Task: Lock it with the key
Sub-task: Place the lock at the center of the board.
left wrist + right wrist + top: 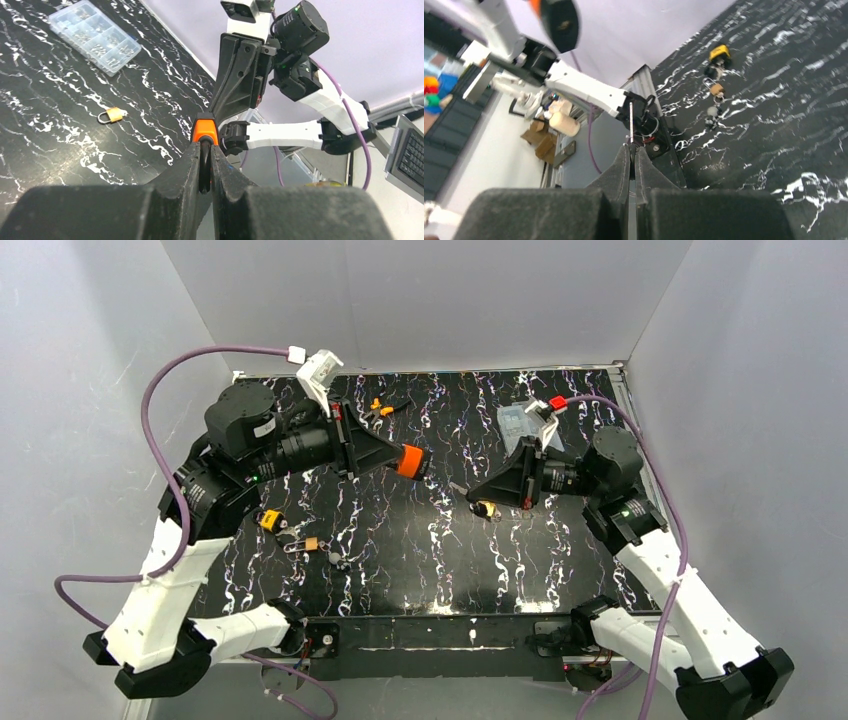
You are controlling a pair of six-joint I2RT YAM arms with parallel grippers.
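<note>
Top external, left hand (397, 459) grasping one orange padlock (411, 462), right hand (472, 494) pinching one key (631, 127)

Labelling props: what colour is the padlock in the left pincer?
Padlock: orange, clearest in left wrist view.

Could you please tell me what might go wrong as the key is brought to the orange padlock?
1. Only the tips of the right fingers pinch the key, so it may twist or slip on contact.
2. The left fingers seem to hold the orange padlock by its shackle alone; a push could swing its body.
3. Seen from the right wrist, the padlock sits up and left of the key's line; the key may miss.
</note>
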